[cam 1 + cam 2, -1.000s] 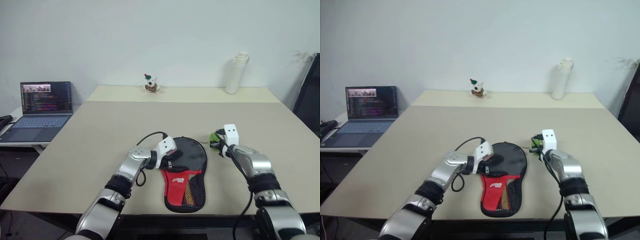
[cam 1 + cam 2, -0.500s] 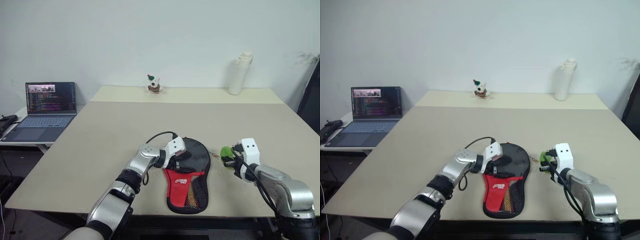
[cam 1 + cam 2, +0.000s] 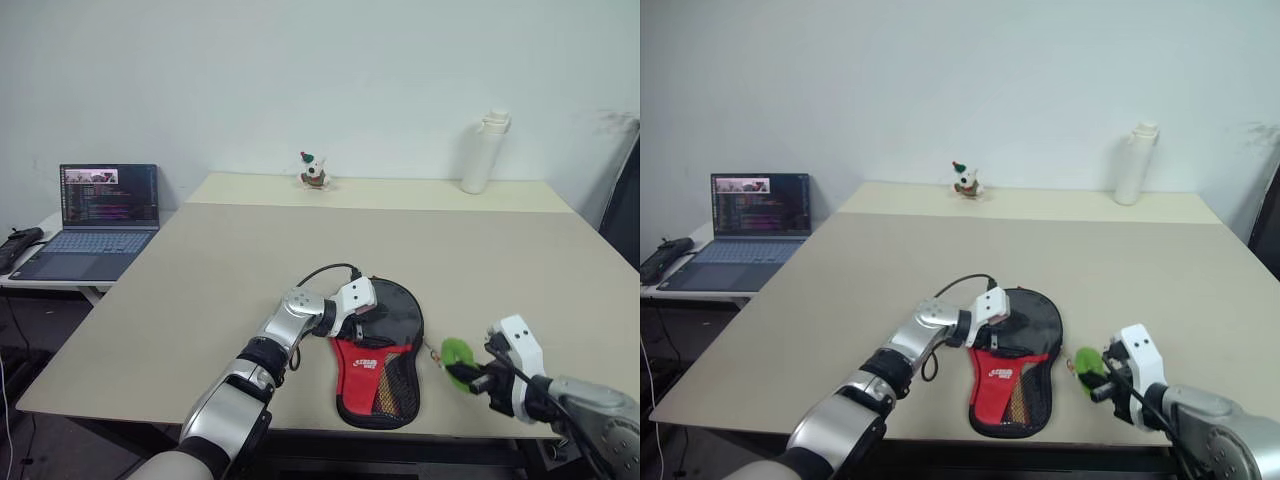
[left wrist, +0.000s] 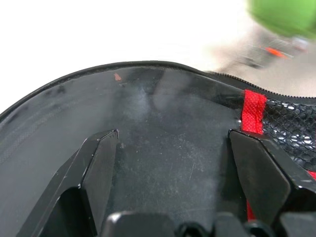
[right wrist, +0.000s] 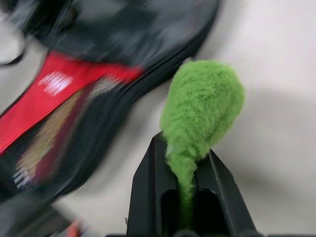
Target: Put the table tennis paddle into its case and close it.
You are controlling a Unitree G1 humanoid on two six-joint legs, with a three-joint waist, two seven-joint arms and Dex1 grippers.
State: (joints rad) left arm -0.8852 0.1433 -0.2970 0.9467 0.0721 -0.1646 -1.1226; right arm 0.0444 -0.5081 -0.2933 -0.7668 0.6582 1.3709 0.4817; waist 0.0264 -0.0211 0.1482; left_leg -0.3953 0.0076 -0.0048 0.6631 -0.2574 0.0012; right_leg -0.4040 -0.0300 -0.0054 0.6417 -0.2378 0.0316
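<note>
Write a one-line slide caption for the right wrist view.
Right tool shut on the fuzzy green zipper charm, with the black-and-red case lying on the tan table beside it.

white lettering on the case (image 3: 378,360), too small to read

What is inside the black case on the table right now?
Its inside is hidden. The case lies flat on the table, its black fabric and red mesh pocket on top. The left gripper sits open over its round end. Whether the paddle is inside cannot be seen.

Head views share case (image 3: 378,350); wrists close.
</note>
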